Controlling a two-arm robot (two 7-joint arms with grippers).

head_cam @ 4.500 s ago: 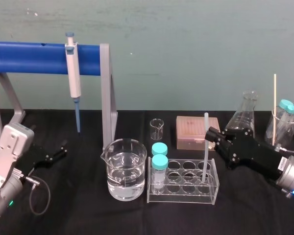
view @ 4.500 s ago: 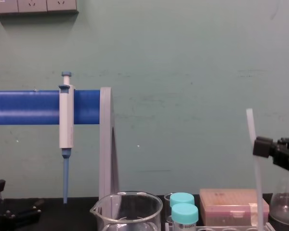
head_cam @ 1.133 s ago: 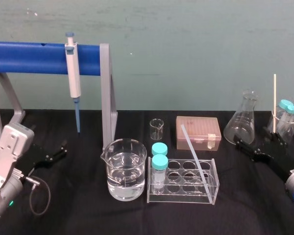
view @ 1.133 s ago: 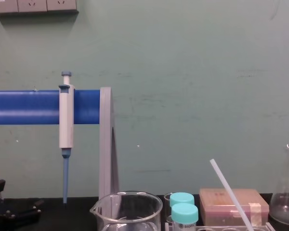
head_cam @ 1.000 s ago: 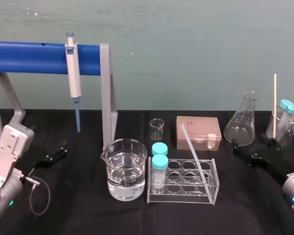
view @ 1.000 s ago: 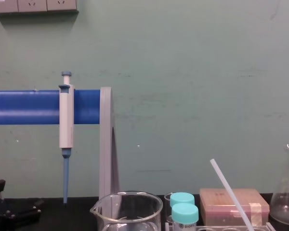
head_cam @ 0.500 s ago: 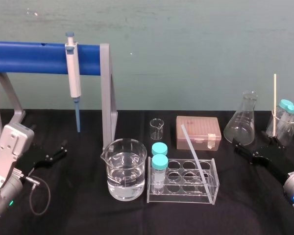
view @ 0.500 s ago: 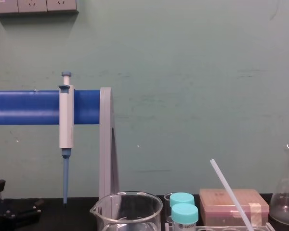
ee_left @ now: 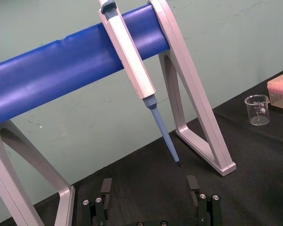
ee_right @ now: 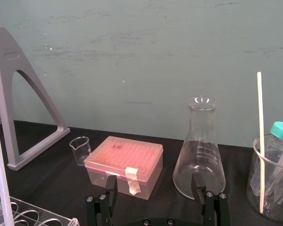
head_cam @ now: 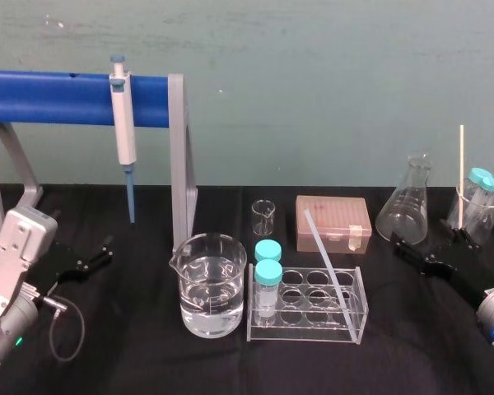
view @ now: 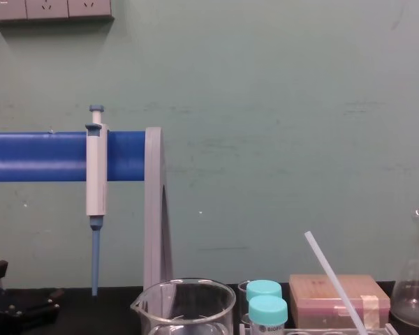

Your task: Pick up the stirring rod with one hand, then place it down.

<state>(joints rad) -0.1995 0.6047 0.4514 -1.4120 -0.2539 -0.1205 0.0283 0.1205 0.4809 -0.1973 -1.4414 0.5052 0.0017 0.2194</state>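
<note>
**Stirring rod (head_cam: 325,257) let go, right gripper (head_cam: 426,245) drawn back**

Since the earlier frames, we see the right gripper pulled away from the rod to the table's right side. The rod, once upright in its grasp, now leans free.

From the head, its lower end sits in a right-hand well of the clear test-tube rack (head_cam: 309,333). Its top tilts to our left, toward the pink tip box (head_cam: 333,220). The right gripper rests low, well apart from the rack and in front of the conical flask (head_cam: 410,206), its jaws spread and holding nothing. The left gripper (head_cam: 95,255) is parked at the far left, near the blue stand (head_cam: 58,97).

From the left wrist, we see that gripper's jaws wide apart and empty. They face the hanging pipette (ee_left: 133,61), with a small beaker (ee_left: 257,109) farther off.

From the right wrist, the jaws stand parted before the tip box and flask. The rod shows at the edge, by the rack, untouched.

From the chest, the rod slants up out of the rack. Two teal-capped tubes (view: 267,307) stand on its left, and the large beaker (view: 216,307) stands left of them.
</note>
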